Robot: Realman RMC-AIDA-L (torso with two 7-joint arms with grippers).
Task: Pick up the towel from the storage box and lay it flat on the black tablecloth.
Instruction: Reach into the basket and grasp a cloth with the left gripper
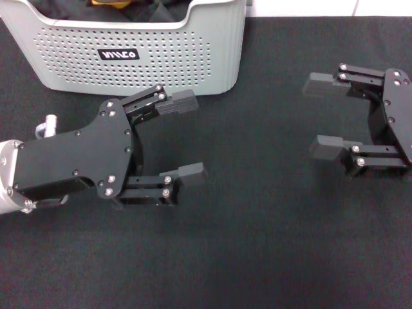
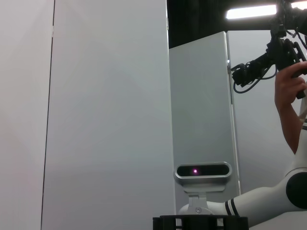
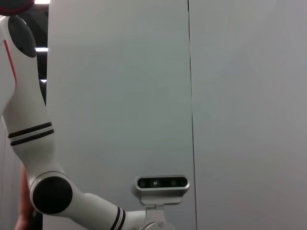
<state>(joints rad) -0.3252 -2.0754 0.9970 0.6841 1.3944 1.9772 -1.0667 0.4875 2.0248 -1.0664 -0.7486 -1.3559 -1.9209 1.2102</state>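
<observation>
Black tablecloth [image 1: 257, 257]: plain textured fabric fills nearly all of your head view, from the near edge up to a thin strip of white surface [image 1: 302, 8] at the far side.
Left gripper [image 1: 188, 138]: nearest to you, on the left, it hovers over the cloth just in front of the box. Its jaws stand wide apart, one finger up by the box's front wall and one lower down, with nothing between them.
Right gripper [image 1: 324, 116]: on the right, a little farther off and well apart from the left one. Its jaws are also spread wide and hold nothing; only bare cloth shows in the gap.
Storage box [image 1: 129, 58]: light grey plastic with rows of small round holes and a black label with white letters on its front. It sits at the far left of the cloth, its front wall just beyond the left gripper's upper finger.
Towel [image 1: 111, 3]: you can only see a small yellow patch at the top edge, inside the box behind its dipped front rim, with dark material beside it. How it lies you cannot tell.
Wrist views: both look away from the surface at pale wall panels and white robot arm segments; neither shows the cloth, box or towel.
</observation>
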